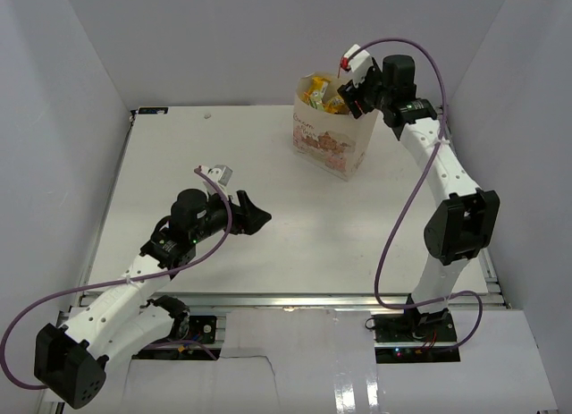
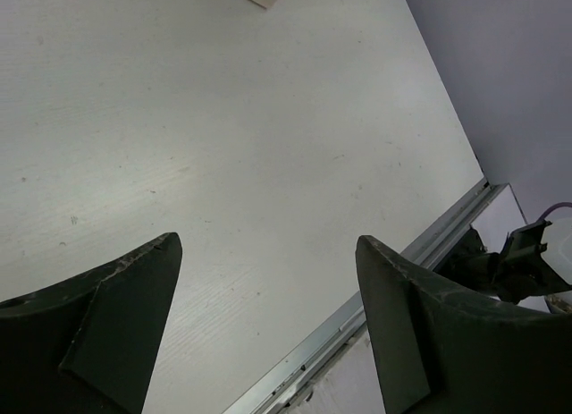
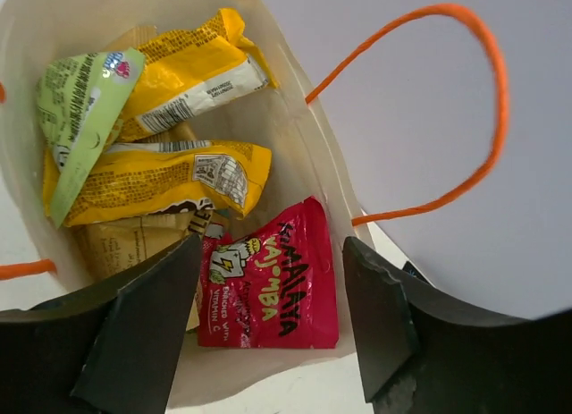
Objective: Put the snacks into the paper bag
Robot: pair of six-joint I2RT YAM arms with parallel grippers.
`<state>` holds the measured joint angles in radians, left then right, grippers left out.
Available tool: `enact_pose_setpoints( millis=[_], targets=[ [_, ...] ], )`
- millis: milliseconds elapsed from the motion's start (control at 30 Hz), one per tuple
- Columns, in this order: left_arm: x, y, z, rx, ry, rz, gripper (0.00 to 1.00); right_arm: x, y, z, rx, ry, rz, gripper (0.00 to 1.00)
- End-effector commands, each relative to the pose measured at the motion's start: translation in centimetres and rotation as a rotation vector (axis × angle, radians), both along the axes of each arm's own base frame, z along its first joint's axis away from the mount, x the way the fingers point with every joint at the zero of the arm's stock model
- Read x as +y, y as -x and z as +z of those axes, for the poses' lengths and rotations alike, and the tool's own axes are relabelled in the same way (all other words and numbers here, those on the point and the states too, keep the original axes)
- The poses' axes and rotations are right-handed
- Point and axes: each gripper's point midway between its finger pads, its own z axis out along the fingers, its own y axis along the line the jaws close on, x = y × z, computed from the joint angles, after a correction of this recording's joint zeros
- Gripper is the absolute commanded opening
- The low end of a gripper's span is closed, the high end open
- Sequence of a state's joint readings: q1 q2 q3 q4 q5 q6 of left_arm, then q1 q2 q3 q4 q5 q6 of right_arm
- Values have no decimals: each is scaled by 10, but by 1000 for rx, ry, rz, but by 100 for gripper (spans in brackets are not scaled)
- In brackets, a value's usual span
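**Snacks in the bag, both claws empty**

The right gripper hangs wide open over the cream paper bag. Inside lie a red packet, yellow packets and a green packet. The left gripper gapes, holding nothing, above the table. The packets look light, crinkly and slick, so a pinch across a sealed edge should suit them.

The left arm and the right arm both have white link shells joined by boxy black joint housings. A thin purple cable loops along each arm. A small green light glows near each wrist. The left end effector and right end effector are black, with dark wedge-shaped fingers scuffed pale along their edges.
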<state>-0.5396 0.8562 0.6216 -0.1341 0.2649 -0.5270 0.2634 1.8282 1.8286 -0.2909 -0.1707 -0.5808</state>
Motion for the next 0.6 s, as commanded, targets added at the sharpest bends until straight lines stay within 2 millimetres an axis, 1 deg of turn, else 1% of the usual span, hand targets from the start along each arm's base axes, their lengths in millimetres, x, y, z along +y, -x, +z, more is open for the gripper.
enact_pose_setpoints(
  millis=[0,33,67,100,133,167,200,267,300,333,367,400,433,467,500,533,567],
  targets=[
    [7,-6,19,-53,-10,44,90,-4,31,69,-89,-99,21,71],
    [10,-9,21,-60,-15,67,92,-5,39,78,-73,-152,19,76],
    [12,-9,23,-65,-19,78,94,-8,47,80,-48,-184,33,78],
    [15,-10,23,-66,-26,92,96,-11,62,95,-57,-218,40,89],
    [17,-11,27,-77,-29,101,96,-13,71,94,-20,-269,35,95],
    [21,-12,28,-80,-41,120,97,-17,80,93,1,-296,34,97],
    [22,-12,29,-87,-49,125,98,-25,96,82,48,-326,18,90],
    [27,-14,31,-97,-67,149,98,-32,114,65,133,-395,-19,90],
    [30,-15,34,-108,-74,158,98,-41,132,42,201,-411,-45,90],
    [32,-16,39,-121,-77,168,98,-46,140,29,242,-429,-68,90],
    [36,-18,40,-127,-87,190,98,-58,147,15,279,-456,-132,90],
    [39,-18,46,-148,-90,200,98,-66,166,-10,321,-457,-176,90],
    [42,-17,48,-157,-97,208,98,-74,173,-23,333,-454,-216,90],
    [49,-20,56,-185,-100,246,98,-91,184,-22,292,-453,-293,90],
    [52,-20,59,-203,-109,253,98,-99,192,-32,294,-450,-331,90],
    [54,-20,61,-213,-113,260,98,-108,201,-57,330,-439,-380,90],
    [58,-21,66,-231,-117,278,98,-119,211,-54,288,-439,-436,90]
  ],
)
